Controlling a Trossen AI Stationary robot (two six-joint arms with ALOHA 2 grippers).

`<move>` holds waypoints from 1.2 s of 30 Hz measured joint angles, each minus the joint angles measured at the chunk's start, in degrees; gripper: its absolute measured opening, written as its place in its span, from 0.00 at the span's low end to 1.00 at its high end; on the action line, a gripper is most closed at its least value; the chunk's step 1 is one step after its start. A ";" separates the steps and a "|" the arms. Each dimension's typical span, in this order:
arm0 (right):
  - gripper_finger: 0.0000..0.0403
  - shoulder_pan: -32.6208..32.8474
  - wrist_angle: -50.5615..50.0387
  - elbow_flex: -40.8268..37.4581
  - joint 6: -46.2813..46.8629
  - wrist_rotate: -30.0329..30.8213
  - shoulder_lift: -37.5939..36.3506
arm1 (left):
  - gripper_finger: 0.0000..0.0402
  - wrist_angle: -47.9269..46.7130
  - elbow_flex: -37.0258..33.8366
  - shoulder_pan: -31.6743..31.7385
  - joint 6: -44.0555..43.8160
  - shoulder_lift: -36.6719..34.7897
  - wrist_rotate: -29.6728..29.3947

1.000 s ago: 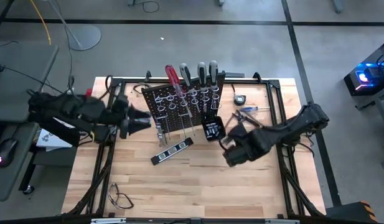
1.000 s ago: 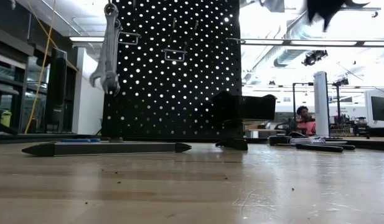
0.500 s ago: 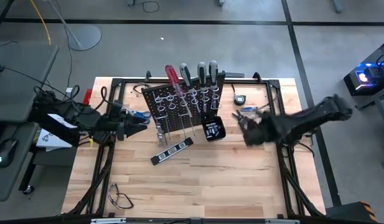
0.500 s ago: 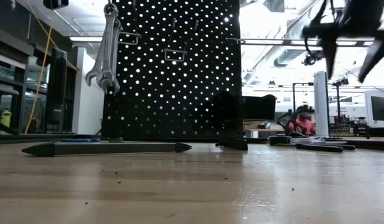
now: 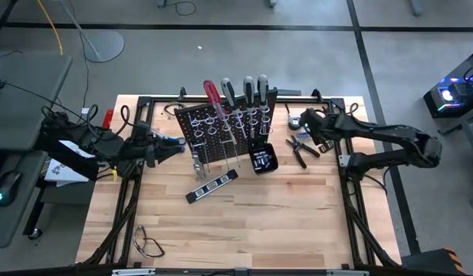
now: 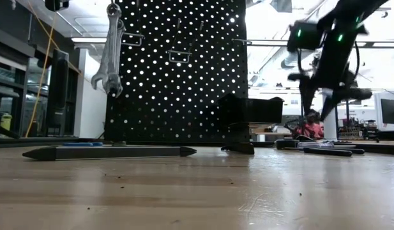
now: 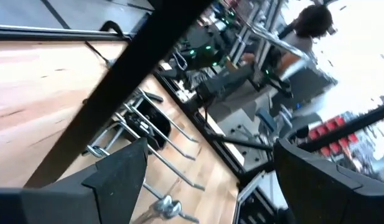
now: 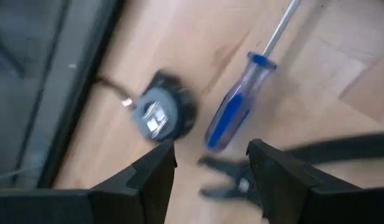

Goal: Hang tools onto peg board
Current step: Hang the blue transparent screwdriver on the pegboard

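The peg board (image 5: 225,129) stands upright near the 12 o'clock side of the wooden surface (image 5: 244,222), a little toward 9 o'clock from centre; from above, screwdriver handles, one red (image 5: 214,95) and the others grey and black (image 5: 246,88), rise out of its top row of rings, and their shafts are lost among the holes. In the low view a silver wrench (image 6: 111,56) hangs from a hook at the board's upper corner, and whether it is one wrench or two overlapping is hard to tell there. The left gripper (image 5: 161,148) hovers at the board's 9 o'clock side, its fingers (image 7: 120,171) spread wide with nothing between them; its wrist view is tilted and shows thin metal hooks (image 7: 151,134), the wooden surface, a dark bar and a blurred room beyond. The right gripper (image 5: 307,123) is at about 2 o'clock on the surface, above loose tools. Its fingers (image 8: 148,171) stand apart and hold nothing in the wrist view; just beyond them lie a blue-handled screwdriver (image 8: 238,112), a round grey and black object (image 8: 160,115) that is too blurred to name, and dark pliers (image 8: 235,180), partly hidden by one finger. From above, the pliers (image 5: 299,149) lie at the gripper's 6 o'clock side. A small black box (image 5: 262,159) sits at the board's foot, a long dark bar (image 5: 211,186) lies toward 6 o'clock from the board, and clear glasses (image 5: 146,244) rest near the 7 o'clock corner.
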 joint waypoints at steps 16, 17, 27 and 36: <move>0.47 -17.88 18.15 -5.49 -8.80 -16.03 12.01 | 0.80 -2.54 0.00 1.12 -5.39 0.00 -10.55; 0.47 -17.79 17.88 -5.49 -8.60 -17.74 12.77 | 0.80 -2.56 0.00 1.51 -5.59 0.00 -9.87; 0.47 -15.46 16.86 -5.27 -4.76 -16.92 16.19 | 0.80 -4.30 0.00 3.78 -5.89 0.02 -6.70; 0.15 -12.11 13.25 -5.25 -24.28 -15.53 15.70 | 0.80 -4.79 0.00 4.13 -5.37 -1.98 -6.56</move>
